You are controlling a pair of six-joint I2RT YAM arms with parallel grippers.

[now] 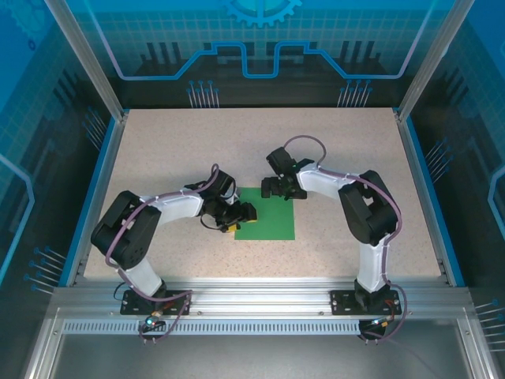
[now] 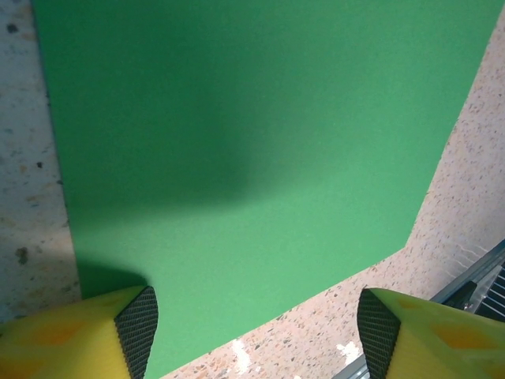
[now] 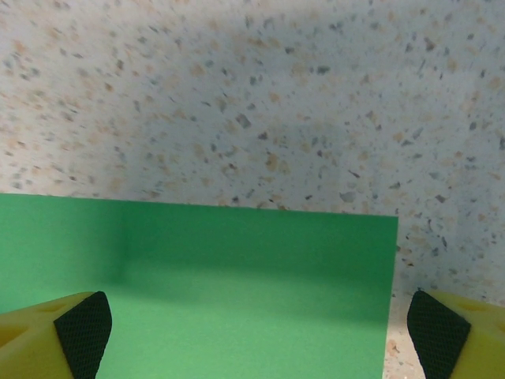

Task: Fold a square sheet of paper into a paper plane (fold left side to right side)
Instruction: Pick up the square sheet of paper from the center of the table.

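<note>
The square sheet of paper (image 1: pixel 268 217) lies flat on the table (image 1: pixel 158 158), with no crease visible. By my reading the first fold has not begun and this is the approach to it.

Left gripper (image 1: pixel 241 219) is at the sheet's left edge. In the left wrist view its jaws stand well apart, clearly not at a pinch: one pad (image 2: pixel 138 328) over a corner of the sheet, the other over bare table past the edge. Nothing is held. I cannot tell whether it touches the paper.

Right gripper (image 1: pixel 276 188) is at the sheet's far edge with its jaws fully spread. In the right wrist view one pad (image 3: pixel 83 332) is over the green and the other is just beyond the sheet's side edge. It grips nothing.

Next move, as I judge it: get a fingertip under the left edge, pinch it, lift it and carry it across to the right edge. The thin paper may slide unless the far edge is pinned.
</note>
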